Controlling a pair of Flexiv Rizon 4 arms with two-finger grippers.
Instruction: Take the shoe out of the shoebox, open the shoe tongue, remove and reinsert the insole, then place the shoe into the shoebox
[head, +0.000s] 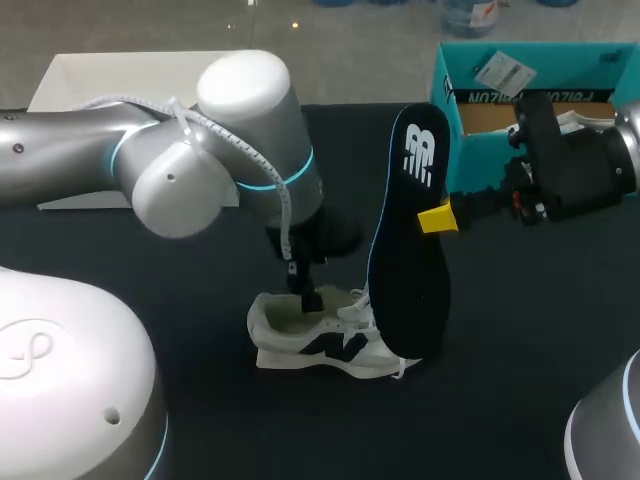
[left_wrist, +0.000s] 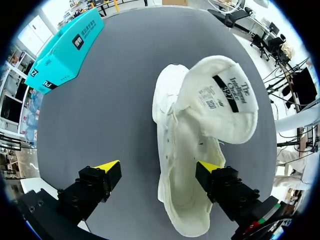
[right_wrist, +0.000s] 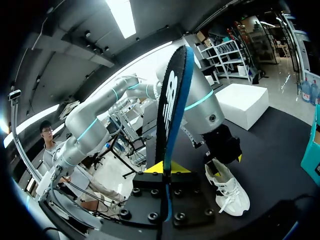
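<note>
The white fabric shoe (head: 325, 340) with a dark side logo stands on its sole near the middle of the black worktop (head: 150, 260). It is out of the open teal cardboard shoebox (head: 540, 95), which sits well apart at the far right of the worktop. The shoe's white padded tongue (left_wrist: 220, 100) is folded forward toward the toe, label side up, so the opening lies bare.

The left tool (head: 308, 295) hangs over the heel end with its 2 fingers spread wide and nothing clamped. In the left wrist view, 1 yellow fingertip (left_wrist: 207, 166) sits at the edge of the shoe's collar, and the other is over bare worktop beside the shoe.

The right tool (head: 432, 217) is closed from both sides on the dark flat foam insole (head: 410, 240), which has a blue rim and a white logo. It holds the insole upright, gripped at mid-length, high above the worktop. The insole's lower end does not touch the shoe
</note>
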